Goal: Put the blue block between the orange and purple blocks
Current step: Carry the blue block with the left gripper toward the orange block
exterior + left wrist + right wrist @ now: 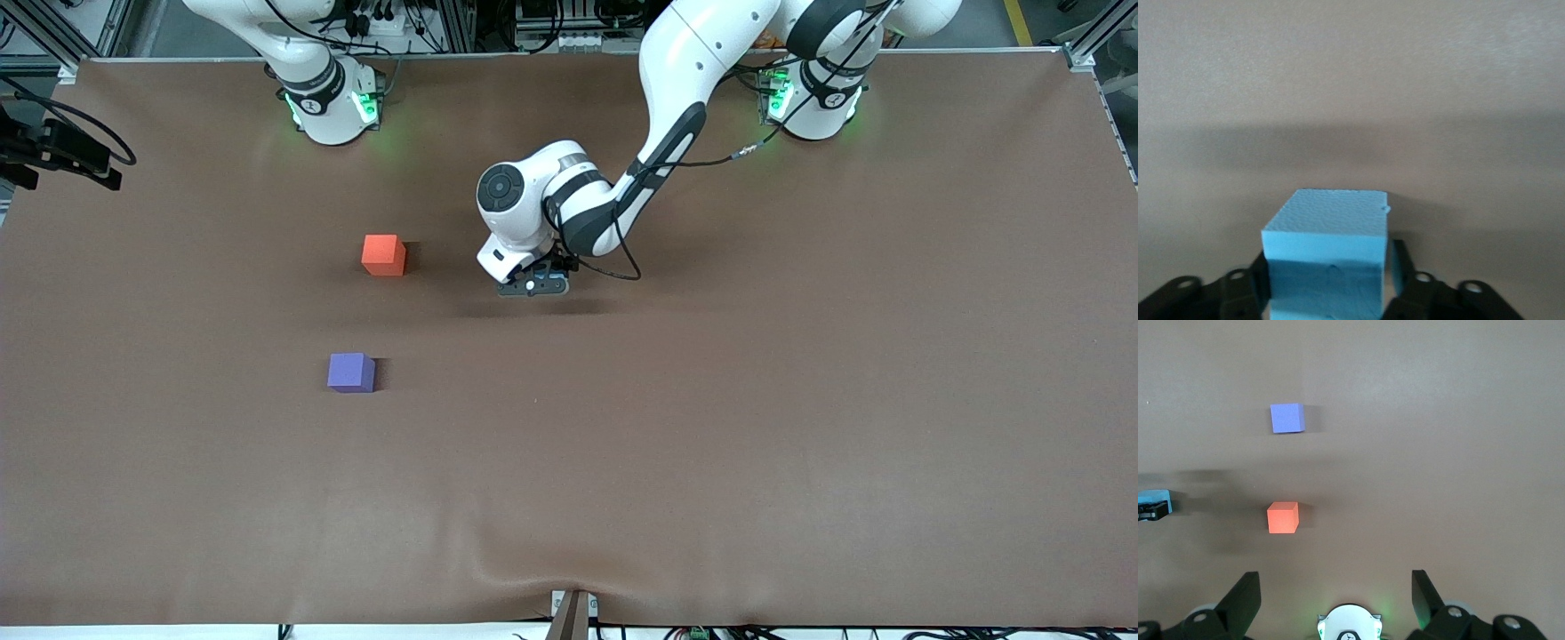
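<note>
Left pincer (1328, 283) releasing matte sky-blue block (1325, 250) onto brown bench (711, 400), beside orange block (384, 255); right pincer (1336, 590) waiting, spread.

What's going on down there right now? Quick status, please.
Left gripper releasing blue block, near orange block. Right gripper open, waiting high over table. Gap between orange and purple block unobstructed.

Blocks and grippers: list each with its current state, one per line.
Blue block: between the left gripper's opening fingers, on the table.
Orange block: resting on the table, untouched.
Purple block: resting on the table, nearer the front camera than the orange block.
Left gripper: releasing the blue block.
Right gripper: open, waiting.
</note>
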`<state>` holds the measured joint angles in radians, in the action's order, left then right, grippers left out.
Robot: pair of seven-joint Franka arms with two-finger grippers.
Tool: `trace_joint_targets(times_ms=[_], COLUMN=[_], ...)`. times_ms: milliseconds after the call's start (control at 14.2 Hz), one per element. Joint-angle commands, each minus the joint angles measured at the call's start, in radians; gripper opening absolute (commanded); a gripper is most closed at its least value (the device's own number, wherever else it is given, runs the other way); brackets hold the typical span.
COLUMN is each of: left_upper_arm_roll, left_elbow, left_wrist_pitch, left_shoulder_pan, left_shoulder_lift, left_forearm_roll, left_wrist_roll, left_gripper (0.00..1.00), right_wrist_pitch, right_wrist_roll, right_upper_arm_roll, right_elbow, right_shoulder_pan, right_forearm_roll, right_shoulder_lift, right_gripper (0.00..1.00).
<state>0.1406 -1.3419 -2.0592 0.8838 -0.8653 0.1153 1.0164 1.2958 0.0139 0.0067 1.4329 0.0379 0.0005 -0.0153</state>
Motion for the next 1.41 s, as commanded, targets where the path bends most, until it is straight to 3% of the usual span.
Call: trace_joint_targets(times_ms=[0, 282, 423, 775, 987, 1339], left_upper_arm_roll=[-0.012, -0.012, -0.009, 0.002, 0.002, 0.002], left_elbow=[0.017, 0.003, 0.001, -0.006, -0.011, -0.013], left_wrist_pitch=[0.019, 0.155, 0.255, 0.379, 0.444, 0.551], left_shoulder_pan=[0.011, -0.067, -0.168, -0.383, -0.474, -0.650], left_shoulder_lift=[0.052, 0.228, 0.328, 0.469, 0.514, 0.580], left_forearm_roll=[0.021, 0.023, 0.023, 0.006, 0.006, -0.049], left_wrist_roll=[0.010, -0.001, -0.068, -0.173, -0.283, -0.554], left_gripper=[1.00, 1.00, 1.00, 1.00, 1.00, 1.00], right_wrist_pitch=[-0.016, -0.012, -0.013, -0.043, -0.012, 0.229], right_wrist_roll=[0.008, 0.011, 0.011, 0.008, -0.055, -0.322], right_upper_arm_roll=[0.009, 0.009, 0.010, 0.016, 0.016, 0.018], right_elbow=[-0.023, -0.020, -0.025, -0.014, 0.020, 0.159], right_shoulder_pan=[0.016, 0.010, 0.007, -0.004, -0.055, -0.278], right_forearm_roll=[0.015, 0.010, 0.000, 0.016, 0.186, 0.199], right_shoulder_lift=[0.017, 0.058, 0.145, 0.202, 0.213, 0.222], right_gripper=[1.00, 1.00, 1.00, 1.00, 1.00, 1.00])
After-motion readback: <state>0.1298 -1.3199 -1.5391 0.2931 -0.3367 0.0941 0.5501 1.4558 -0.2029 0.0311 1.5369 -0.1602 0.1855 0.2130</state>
